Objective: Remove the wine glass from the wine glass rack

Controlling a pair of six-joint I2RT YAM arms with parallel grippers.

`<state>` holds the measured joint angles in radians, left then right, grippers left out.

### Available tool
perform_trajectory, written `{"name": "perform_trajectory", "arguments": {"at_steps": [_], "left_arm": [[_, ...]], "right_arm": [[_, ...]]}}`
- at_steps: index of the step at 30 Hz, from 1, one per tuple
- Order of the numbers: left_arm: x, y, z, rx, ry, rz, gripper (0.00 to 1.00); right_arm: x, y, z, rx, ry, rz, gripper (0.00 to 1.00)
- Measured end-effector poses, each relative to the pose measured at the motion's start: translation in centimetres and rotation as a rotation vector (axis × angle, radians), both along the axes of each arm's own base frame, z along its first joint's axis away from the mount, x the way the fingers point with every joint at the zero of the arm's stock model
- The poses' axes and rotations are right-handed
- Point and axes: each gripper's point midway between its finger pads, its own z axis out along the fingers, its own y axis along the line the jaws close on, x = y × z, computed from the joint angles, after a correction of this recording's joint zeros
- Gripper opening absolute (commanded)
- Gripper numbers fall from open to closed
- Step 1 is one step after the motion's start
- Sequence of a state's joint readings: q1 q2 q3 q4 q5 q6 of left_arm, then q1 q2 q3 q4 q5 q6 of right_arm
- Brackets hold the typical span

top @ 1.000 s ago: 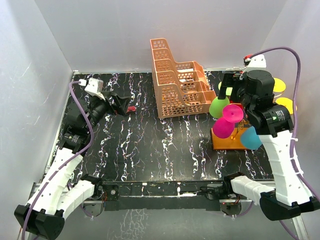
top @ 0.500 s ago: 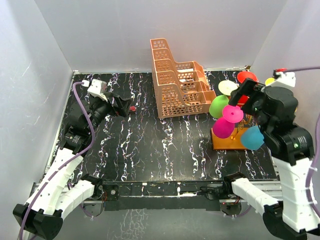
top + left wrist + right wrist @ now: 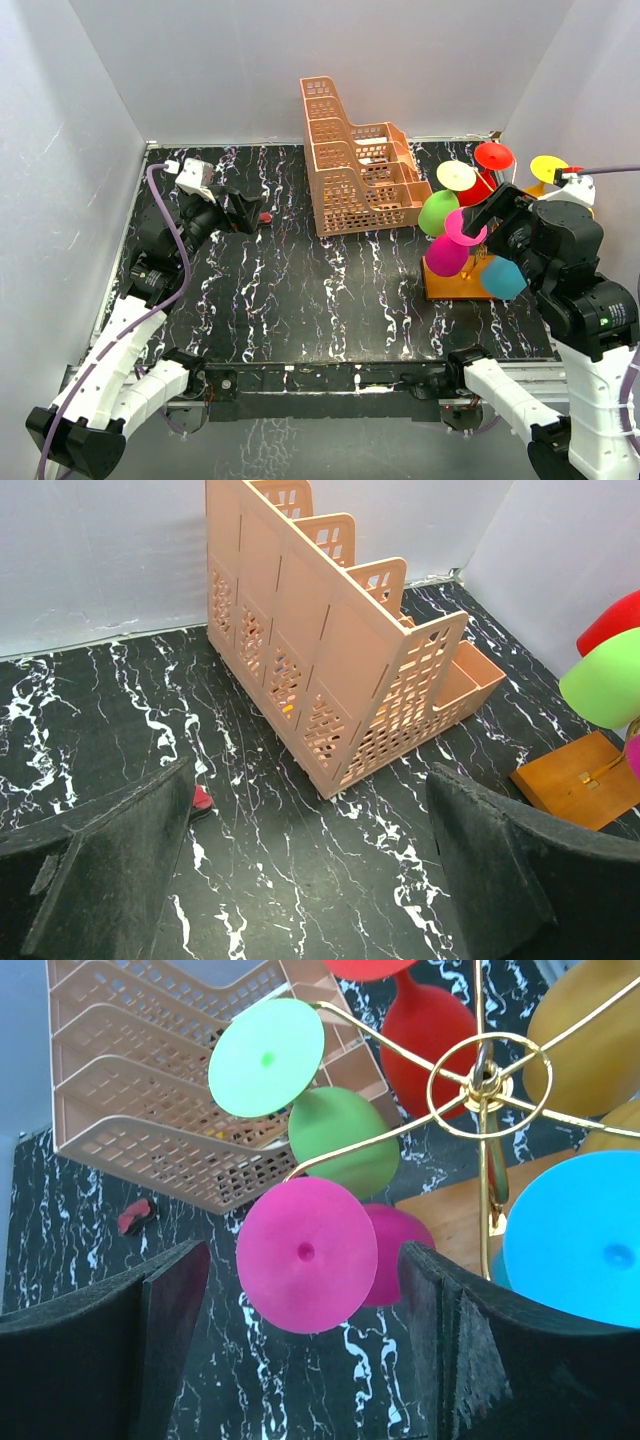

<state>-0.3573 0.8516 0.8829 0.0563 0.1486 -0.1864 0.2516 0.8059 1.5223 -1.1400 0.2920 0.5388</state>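
Right arm moved toward the desk's (image 3: 300,300) front edge. Its tool (image 3: 300,1256), wide, flanks the pink glass (image 3: 447,255) without touching. Six glasses hang on one rack (image 3: 452,285). Left tool (image 3: 310,770) is wide, with open room around it.

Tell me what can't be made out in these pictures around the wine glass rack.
- Top view: the wine glass rack has its base mostly covered by the magenta glass, blue glass and right arm.
- Right wrist view: the yellow glass is cut off by the right edge.
- Left wrist view: the small red object, half behind the left gripper, is too small to identify.
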Motion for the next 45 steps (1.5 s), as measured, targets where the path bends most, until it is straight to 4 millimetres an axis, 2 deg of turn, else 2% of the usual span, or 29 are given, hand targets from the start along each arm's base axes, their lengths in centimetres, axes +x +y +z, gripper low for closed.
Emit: {"name": "perform_trajectory", "arguments": {"at_steps": [6,11,22,32,45], "left_arm": [[0.0,0.0,-0.1,0.002,0.005,0.003,0.97],[0.0,0.0,-0.1,0.002,0.005,0.003,0.97],[0.0,0.0,-0.2,0.002,0.006,0.001,0.97],[0.1,-0.1,-0.3,0.004,0.009,0.002,0.97],[0.1,-0.1,-0.3,0.003,0.009,0.002,0.97]], "right_arm": [[-0.2,0.5,-1.0,0.024,0.032,0.015,0.73],[-0.1,0.6,-2.7,0.044,0.072,-0.001,0.70],[0.3,0.0,-4.4,0.054,0.107,-0.063,0.61],[0.3,0.1,-5.2,0.093,0.112,-0.089,0.47],[0.6,0.2,-4.8,0.162,0.082,-0.125,0.29]]}}
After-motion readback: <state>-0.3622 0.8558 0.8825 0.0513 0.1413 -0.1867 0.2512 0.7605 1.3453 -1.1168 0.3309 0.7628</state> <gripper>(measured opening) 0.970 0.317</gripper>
